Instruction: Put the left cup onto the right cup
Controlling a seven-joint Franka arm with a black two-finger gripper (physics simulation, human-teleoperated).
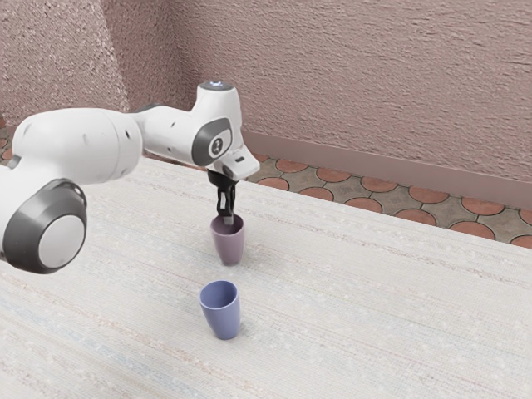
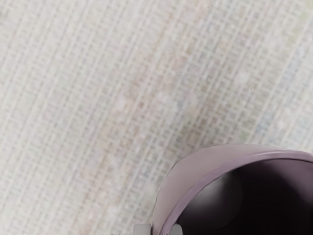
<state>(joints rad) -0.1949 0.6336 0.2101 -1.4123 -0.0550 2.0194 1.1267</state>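
Note:
Two cups stand upright on the pale table. The mauve cup is the farther one, and the blue-violet cup stands apart from it, nearer the front edge. My gripper points straight down onto the far side of the mauve cup's rim. Its black fingers stand close together, one inside and one outside the wall, pinching it. The cup's base still looks to be resting on the table. In the wrist view the mauve cup lies just under my hand, with its dark inside showing.
A pink plaster wall with a dark skirting runs behind the table, above a strip of terracotta floor tiles. The table surface stretches wide toward the exterior view's right.

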